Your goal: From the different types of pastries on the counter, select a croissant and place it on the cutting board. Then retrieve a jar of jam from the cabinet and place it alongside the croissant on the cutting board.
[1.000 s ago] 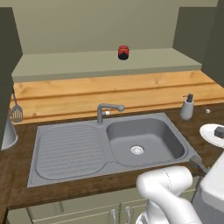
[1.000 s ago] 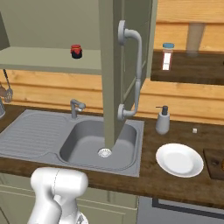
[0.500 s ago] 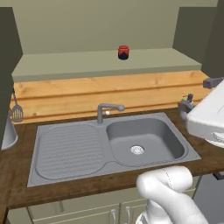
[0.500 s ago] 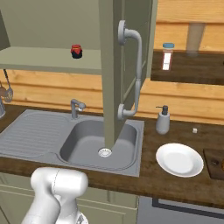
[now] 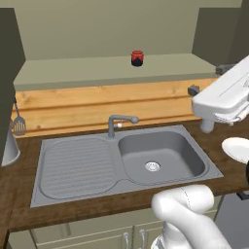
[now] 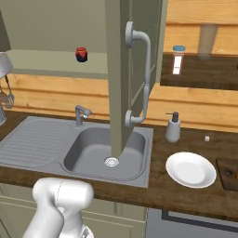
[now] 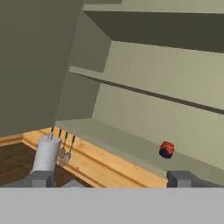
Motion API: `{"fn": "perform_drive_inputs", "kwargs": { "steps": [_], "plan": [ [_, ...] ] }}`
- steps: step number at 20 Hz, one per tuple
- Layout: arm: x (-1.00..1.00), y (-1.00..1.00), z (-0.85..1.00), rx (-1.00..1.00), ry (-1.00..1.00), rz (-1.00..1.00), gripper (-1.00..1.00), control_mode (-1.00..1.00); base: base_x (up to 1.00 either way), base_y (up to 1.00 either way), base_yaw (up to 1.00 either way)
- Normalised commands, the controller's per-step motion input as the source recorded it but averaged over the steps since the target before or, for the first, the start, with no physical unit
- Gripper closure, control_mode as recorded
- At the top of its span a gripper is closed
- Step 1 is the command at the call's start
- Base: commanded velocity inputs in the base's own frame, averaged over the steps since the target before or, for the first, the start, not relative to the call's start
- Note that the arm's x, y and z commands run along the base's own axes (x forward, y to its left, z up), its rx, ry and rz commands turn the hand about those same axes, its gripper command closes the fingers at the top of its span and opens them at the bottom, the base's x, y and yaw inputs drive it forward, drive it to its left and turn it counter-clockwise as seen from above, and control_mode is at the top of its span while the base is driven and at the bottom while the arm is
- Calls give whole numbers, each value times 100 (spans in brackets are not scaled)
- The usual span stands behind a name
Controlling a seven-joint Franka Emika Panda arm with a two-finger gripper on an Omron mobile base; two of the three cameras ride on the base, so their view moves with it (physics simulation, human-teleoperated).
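Arm swings further up at right, over counter point(image 5: 29, 214) since a second ago, hand now aimed into open cabinet point(image 7: 144, 70). Gripper point(image 7: 111, 178) spread, holding nothing. Jam jar point(image 5: 137, 58) sits on cabinet shelf, well apart from fingers. Likely reaching for jar next.

A dark jar of jam point(image 5: 137, 58) with a red lid, olive-grey cabinet point(image 7: 144, 100), grey sink point(image 5: 124, 160), white plate point(image 6: 190, 169).
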Motion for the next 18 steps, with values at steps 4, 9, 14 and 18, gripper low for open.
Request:
{"fn": "perform_drive_inputs", "kwargs": {
  "steps": [4,9,14,18],
  "plan": [
    [37,-7,0,0,-15,-19,-100,-100,0,0,0],
    [32,-8,13,4,-2,-33,-100,-100,0,0,0],
    [25,-32,43,18,13,-27,-100,-100,0,0,0],
    [2,-11,8,8,10,-3,-100,-100,0,0,0]
  ]
}}
